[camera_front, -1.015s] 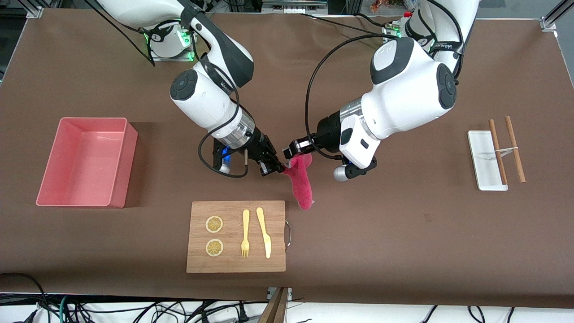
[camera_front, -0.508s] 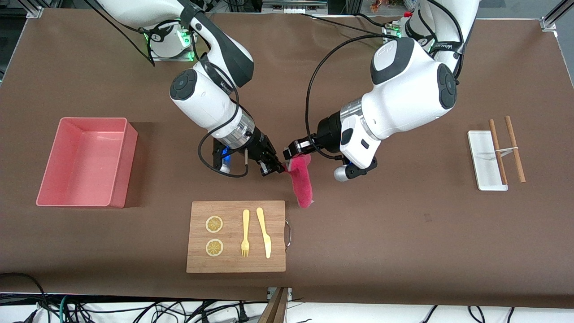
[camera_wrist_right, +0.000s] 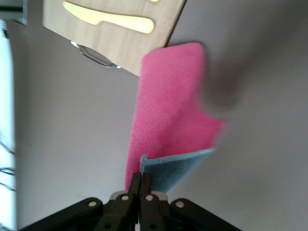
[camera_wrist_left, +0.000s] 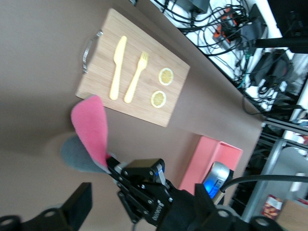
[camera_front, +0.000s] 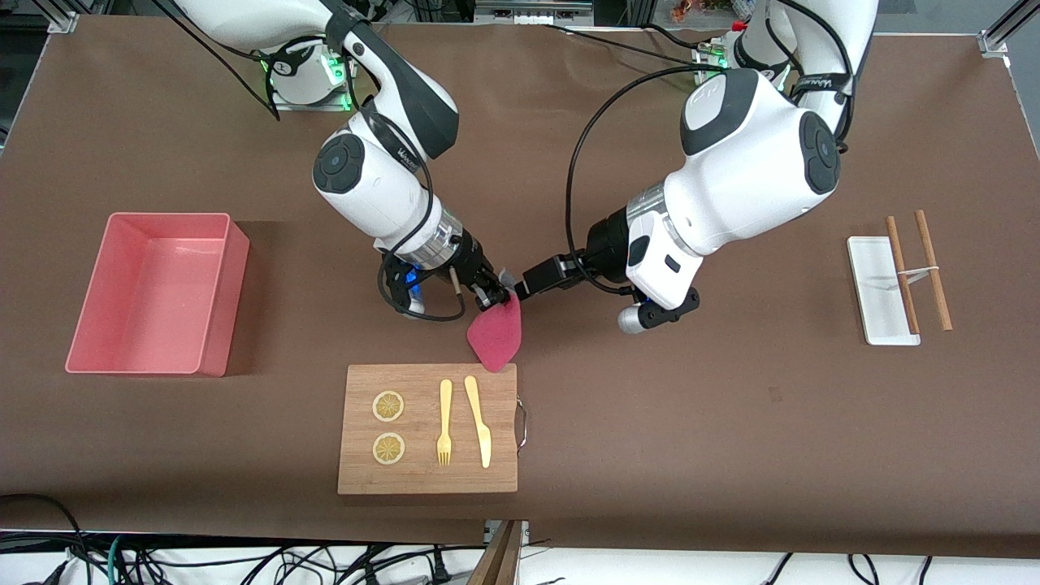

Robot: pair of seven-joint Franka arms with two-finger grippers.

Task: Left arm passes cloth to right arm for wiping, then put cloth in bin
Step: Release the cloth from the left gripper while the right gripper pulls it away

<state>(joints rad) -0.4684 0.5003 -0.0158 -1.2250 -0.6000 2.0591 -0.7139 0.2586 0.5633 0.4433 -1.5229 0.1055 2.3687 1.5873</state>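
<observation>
The crimson-pink cloth (camera_front: 496, 337) hangs from my right gripper (camera_front: 490, 299), which is shut on its upper edge. The cloth's lower tip dangles over the corner of the wooden board (camera_front: 426, 479). In the right wrist view the shut right gripper (camera_wrist_right: 146, 185) pinches the cloth (camera_wrist_right: 168, 106), whose grey reverse shows at the fold. My left gripper (camera_front: 528, 284) stands open just beside the cloth, apart from it. In the left wrist view the cloth (camera_wrist_left: 91, 125) is in the right arm's gripper (camera_wrist_left: 111, 166). The salmon-pink bin (camera_front: 166, 217) stands empty toward the right arm's end.
The board carries a yellow fork (camera_front: 444, 422), a yellow knife (camera_front: 479, 422) and two lemon slices (camera_front: 388, 406). A white tray (camera_front: 873, 284) with two brown chopsticks (camera_front: 933, 268) lies toward the left arm's end.
My left gripper has opened and let go of the cloth, then drawn back slightly. My right gripper now carries the cloth alone and has swung it toward the board.
</observation>
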